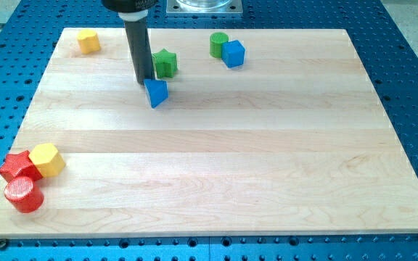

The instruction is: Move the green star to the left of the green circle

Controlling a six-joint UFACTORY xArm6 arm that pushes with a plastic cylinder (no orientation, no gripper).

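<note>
1 green star (165, 63) sat near the worktop's (216, 181) top edge, just right of my tip (144, 79), well left of the green circle (218, 44); no claw existed to judge.

No text, label, brand, number or sign can be read anywhere, neither on the wooden board (216, 174) nor on the coloured blocks
</note>
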